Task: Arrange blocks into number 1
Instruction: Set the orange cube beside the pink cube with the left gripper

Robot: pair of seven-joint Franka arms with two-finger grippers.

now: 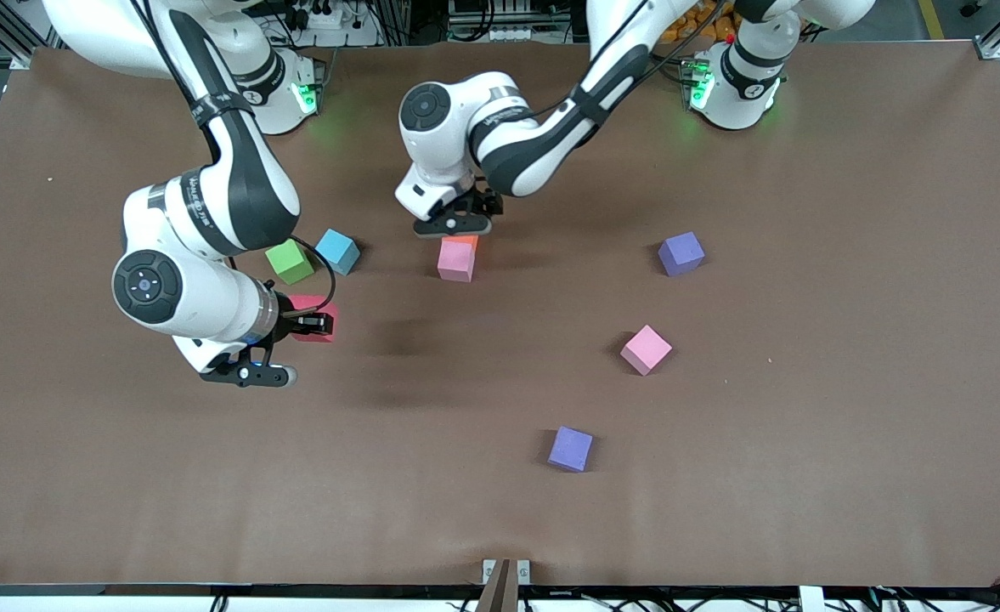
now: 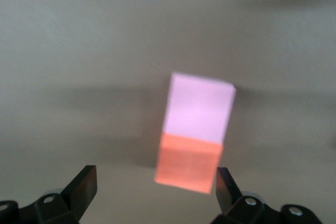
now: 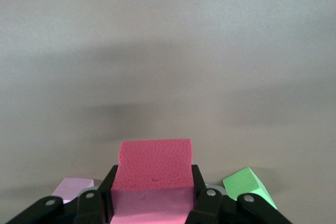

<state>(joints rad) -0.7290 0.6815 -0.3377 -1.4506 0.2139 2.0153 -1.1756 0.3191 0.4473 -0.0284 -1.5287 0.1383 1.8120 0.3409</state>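
An orange block [image 1: 466,242] lies on the table flush against a pink block [image 1: 455,261], on the side farther from the front camera. My left gripper [image 1: 464,226] hangs just above the orange block. In the left wrist view it [image 2: 156,186] is open, with the orange block [image 2: 188,163] below its fingers and the pink block [image 2: 198,106] touching it. My right gripper [image 1: 316,324] is shut on a red block [image 1: 306,303], well above the table beside the green cube. The right wrist view shows the red block [image 3: 155,166] clamped between both fingers. A light blue block [image 1: 337,251] and a second pink block [image 1: 646,349] lie apart.
A green cube [image 1: 290,261] lies near the light blue block, close to my right arm's wrist. One purple cube [image 1: 680,253] lies toward the left arm's end, and another purple cube [image 1: 570,449] is nearer the front camera. Brown table surface [image 1: 805,425] stretches around them.
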